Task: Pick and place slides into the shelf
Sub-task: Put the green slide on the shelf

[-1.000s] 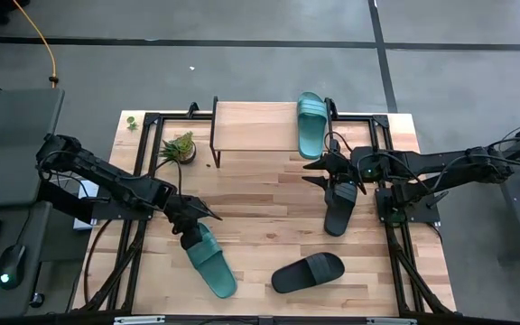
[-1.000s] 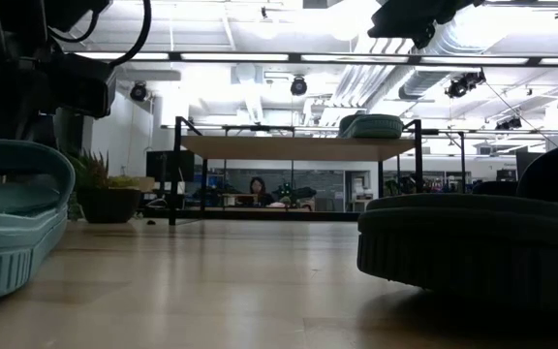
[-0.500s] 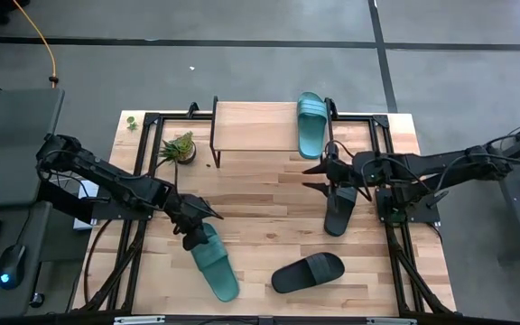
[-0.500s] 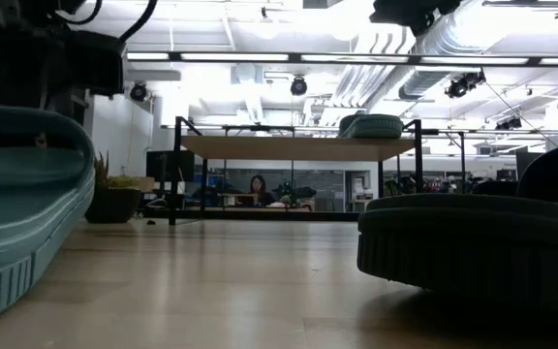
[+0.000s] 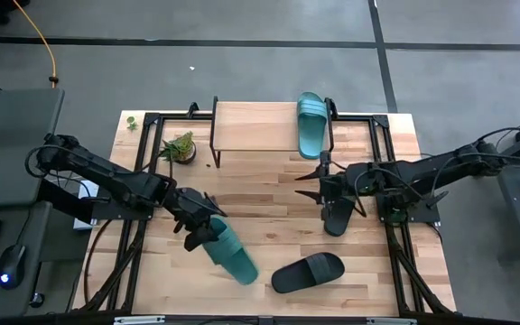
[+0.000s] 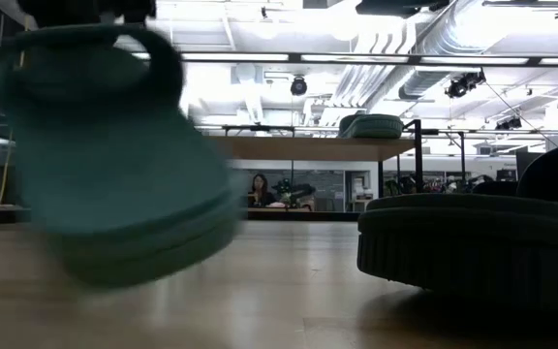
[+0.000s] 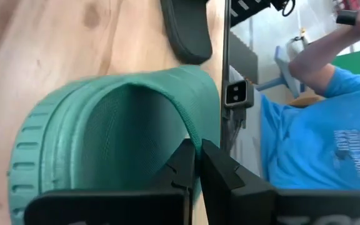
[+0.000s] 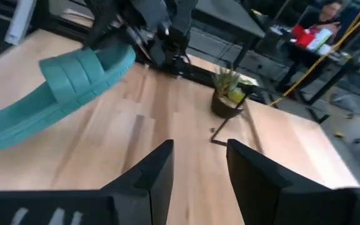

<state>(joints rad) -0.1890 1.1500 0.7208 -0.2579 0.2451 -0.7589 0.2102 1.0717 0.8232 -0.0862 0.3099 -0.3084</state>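
Note:
My left gripper is shut on a teal slide, which hangs in the air over the table's near left part. A second teal slide lies on the shelf, at its right end. One black slide lies flat on the table, with my open right gripper well above its far end. The other black slide lies flat near the near edge. My left gripper pinches the teal slide's ribbed strap at one side edge between its two fingers, one finger on the inside of the arch and one outside. The slide is lifted clear of the table and hangs tilted below the fingers.
A small potted plant stands left of the shelf. Black frame rails run along the table's sides. Bare wood lies in the middle of the table. A person in a blue shirt shows beyond the table.
My left gripper has risen and swung toward the table's right, lifting the teal slide clear off the wood; the slide has turned and tipped as it rose. My right gripper has shifted a little toward the table's left, staying open.

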